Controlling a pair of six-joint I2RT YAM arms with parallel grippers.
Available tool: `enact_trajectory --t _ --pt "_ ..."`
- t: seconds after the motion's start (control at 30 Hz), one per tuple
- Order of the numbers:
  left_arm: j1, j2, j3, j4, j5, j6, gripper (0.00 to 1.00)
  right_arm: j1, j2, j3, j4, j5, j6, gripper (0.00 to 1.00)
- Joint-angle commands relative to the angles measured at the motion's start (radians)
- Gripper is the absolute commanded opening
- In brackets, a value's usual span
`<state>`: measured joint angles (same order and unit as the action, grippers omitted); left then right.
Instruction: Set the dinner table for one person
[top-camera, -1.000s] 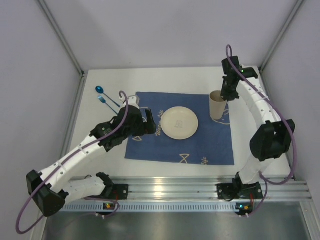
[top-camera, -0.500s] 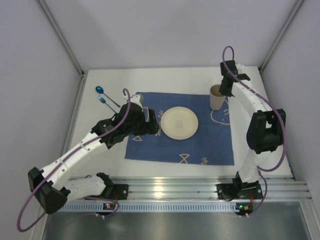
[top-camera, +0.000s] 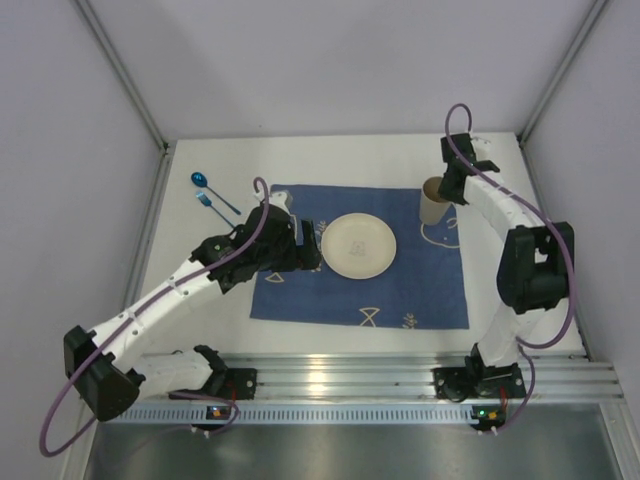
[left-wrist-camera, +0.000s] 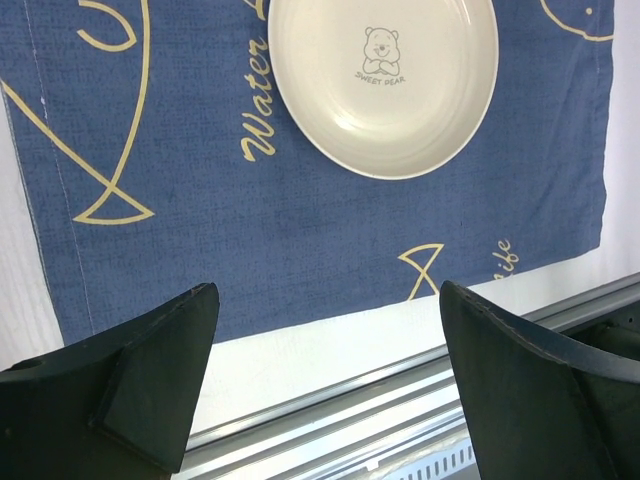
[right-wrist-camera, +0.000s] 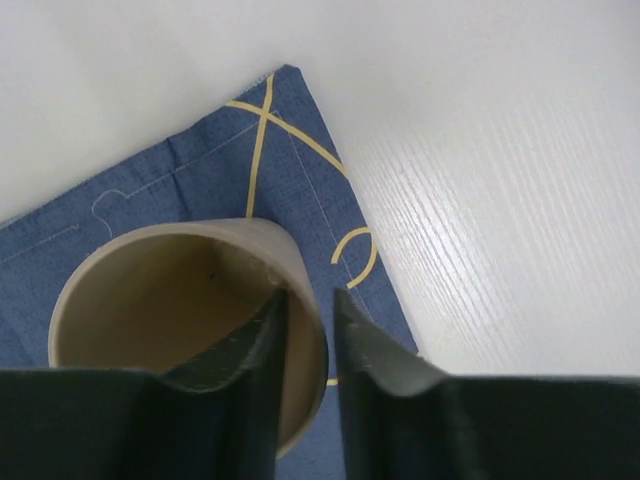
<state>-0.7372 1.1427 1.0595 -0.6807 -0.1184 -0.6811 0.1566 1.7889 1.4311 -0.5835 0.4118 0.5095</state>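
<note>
The white counter spreads beneath both my arms, carrying the blue fish mat. My right gripper is pinched nearly closed on the rim of the beige cup, one finger inside. My left gripper hangs wide apart and empty over the mat, cream plate just ahead of it
</note>
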Motion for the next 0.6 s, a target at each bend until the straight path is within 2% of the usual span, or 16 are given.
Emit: enact_trajectory --t 0.0,0.03,0.13,0.17,0.23,0.27,0.43,0.53,0.57 --pt "0.005 0.011 0.037 0.043 0.014 0.011 0.97 -0.008 -0.066 0.020 0.001 -0.004 -0.020 0.30" --pt "0.007 0.018 0.042 0.047 0.014 0.011 0.96 -0.008 -0.077 0.044 -0.010 -0.008 -0.028 0.51" --pt "0.007 0.043 0.054 0.055 0.019 0.014 0.97 -0.006 -0.092 0.107 -0.025 -0.014 -0.040 0.64" --pt "0.007 0.049 0.065 0.058 0.022 0.018 0.97 -0.008 -0.097 0.124 -0.035 -0.018 -0.042 0.73" --pt "0.006 0.069 0.074 0.063 0.023 0.021 0.97 -0.008 -0.111 0.178 -0.064 -0.025 -0.046 0.80" --pt "0.007 0.074 0.080 0.064 0.025 0.028 0.97 -0.008 -0.115 0.198 -0.075 -0.033 -0.045 0.87" --pt "0.031 0.117 0.125 0.040 -0.024 0.055 0.98 -0.006 -0.195 0.296 -0.170 -0.057 -0.029 0.97" --pt "0.117 0.147 0.140 0.020 -0.043 0.058 0.98 -0.006 -0.276 0.293 -0.216 -0.112 -0.003 0.99" --pt "0.180 0.156 0.149 0.010 -0.049 0.054 0.98 -0.005 -0.298 0.285 -0.234 -0.157 0.007 1.00"
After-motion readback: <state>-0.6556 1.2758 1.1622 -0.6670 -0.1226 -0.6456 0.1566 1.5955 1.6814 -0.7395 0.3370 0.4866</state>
